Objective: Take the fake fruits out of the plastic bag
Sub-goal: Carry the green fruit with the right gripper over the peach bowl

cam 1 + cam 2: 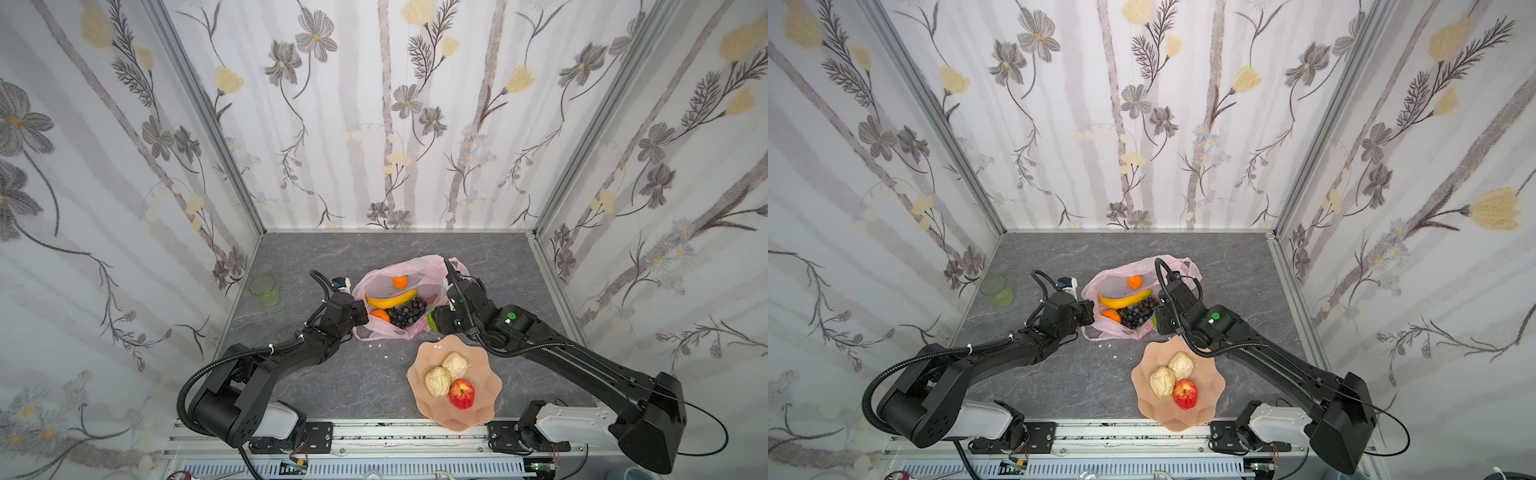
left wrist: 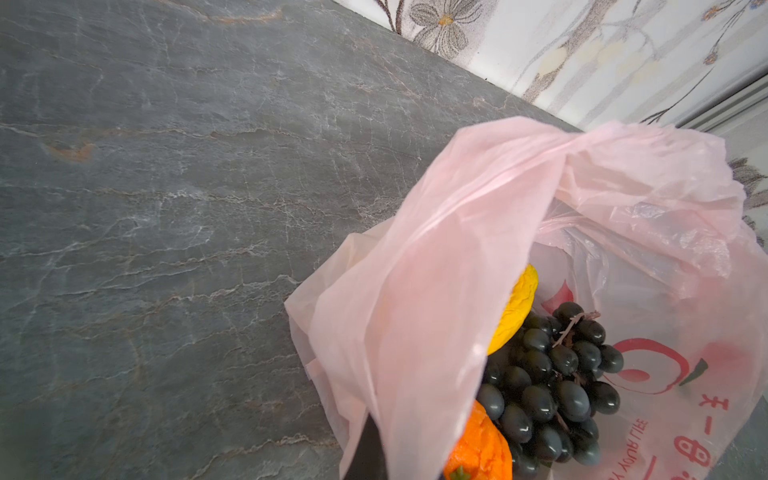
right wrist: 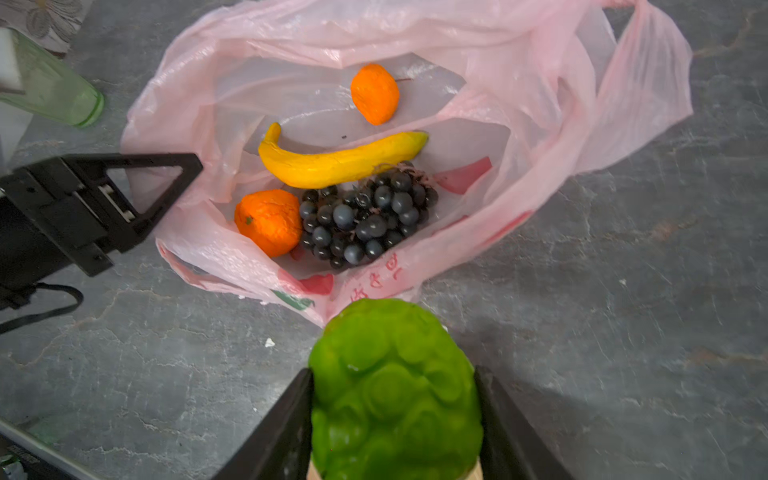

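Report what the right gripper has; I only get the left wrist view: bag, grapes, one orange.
Observer: The right gripper is shut on the green bumpy fruit, at the plastic bag's edge, not in it.
Operator: Name anything in the bag I'm missing.
Observer: A second orange lies beyond the banana, apart from the grape bunch.
Operator: List the fruit already out.
Observer: Two beige pears and a red apple sit on the peach plate.

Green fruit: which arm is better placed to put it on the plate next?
Right. The right tool grips the green fruit just outside the bag, close to the plate. The left tool is shut on the bag's rim, farther from the plate.
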Tool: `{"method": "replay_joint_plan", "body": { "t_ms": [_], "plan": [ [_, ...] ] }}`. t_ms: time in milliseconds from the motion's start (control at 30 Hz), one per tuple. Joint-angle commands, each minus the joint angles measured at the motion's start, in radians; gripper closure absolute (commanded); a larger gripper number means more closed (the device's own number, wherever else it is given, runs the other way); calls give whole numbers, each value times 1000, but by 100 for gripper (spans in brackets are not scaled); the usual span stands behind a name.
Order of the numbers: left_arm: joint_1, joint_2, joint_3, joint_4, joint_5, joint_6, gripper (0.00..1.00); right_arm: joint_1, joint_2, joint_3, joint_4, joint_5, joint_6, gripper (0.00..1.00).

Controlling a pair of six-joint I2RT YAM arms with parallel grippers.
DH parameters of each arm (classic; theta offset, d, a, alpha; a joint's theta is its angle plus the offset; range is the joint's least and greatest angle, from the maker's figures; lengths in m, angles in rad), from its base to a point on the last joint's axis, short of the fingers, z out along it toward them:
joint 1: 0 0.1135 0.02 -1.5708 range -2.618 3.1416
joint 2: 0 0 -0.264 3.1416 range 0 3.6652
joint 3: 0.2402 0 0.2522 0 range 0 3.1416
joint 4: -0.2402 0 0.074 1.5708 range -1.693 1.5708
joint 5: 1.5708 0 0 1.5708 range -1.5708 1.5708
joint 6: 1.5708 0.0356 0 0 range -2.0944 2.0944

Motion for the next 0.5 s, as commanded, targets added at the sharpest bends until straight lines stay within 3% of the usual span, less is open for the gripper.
{"method": "replay_joint_plan", "body": {
  "t_ms": [0,467],
  "plan": [
    [1,4,10,9,-12,2,93,25,-72,-56,-77,44,74,45],
    [1,21,13,10,-16,0,93,48,-286,-214,-282,45,257,47]
  ]
}}
